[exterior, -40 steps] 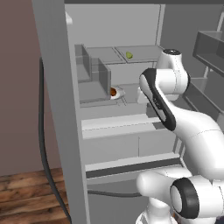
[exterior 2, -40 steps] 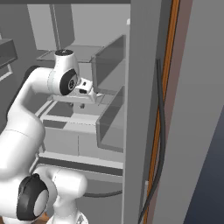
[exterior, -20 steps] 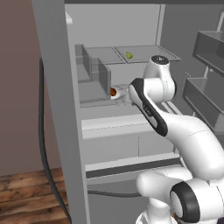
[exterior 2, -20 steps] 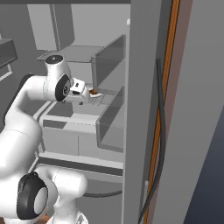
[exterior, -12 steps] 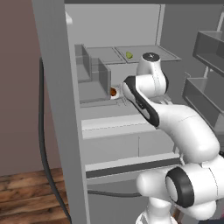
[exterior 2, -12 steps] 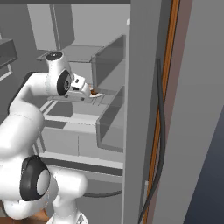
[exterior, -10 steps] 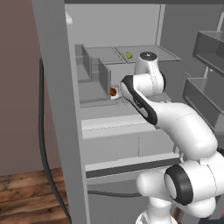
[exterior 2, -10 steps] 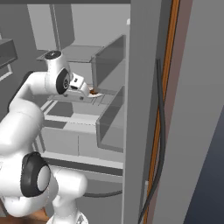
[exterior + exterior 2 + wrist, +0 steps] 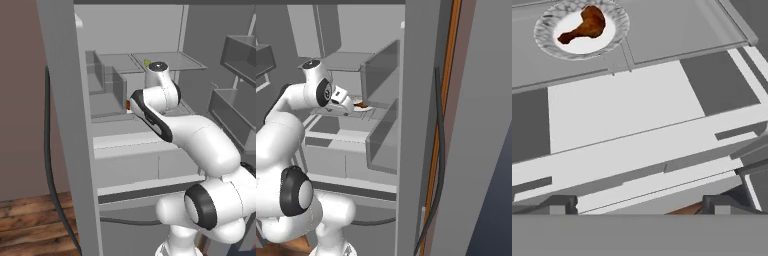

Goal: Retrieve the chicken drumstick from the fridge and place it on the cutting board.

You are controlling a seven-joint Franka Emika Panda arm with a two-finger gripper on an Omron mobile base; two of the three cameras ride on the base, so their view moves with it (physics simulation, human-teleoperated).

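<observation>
The chicken drumstick [image 9: 587, 24] lies reddish-brown on a white plate [image 9: 609, 30] on a shelf inside the grey fridge [image 9: 65, 110]. In the hand view it sits at the top left, well beyond my gripper [image 9: 642, 206]. The two fingertips [image 9: 562, 205] stand wide apart with nothing between them, so the gripper is open. From the right base view the gripper [image 9: 350, 109] hovers just left of the drumstick [image 9: 360, 104], apart from it. In the left base view my forearm covers most of the drumstick [image 9: 128, 105]. The cutting board is out of view.
A small yellow-green fruit [image 9: 147, 63] rests on the upper shelf behind the arm. Door bins [image 9: 235, 107] hang at the right. Pale drawers [image 9: 145, 165] lie under the shelf. A clear bin wall [image 9: 381, 62] stands right of the plate. A black cable [image 9: 50, 165] runs down outside.
The arm has swung leftward and deeper into the fridge, bringing the hand from the shelf's right side to just beside the plate. The drumstick has not moved.
</observation>
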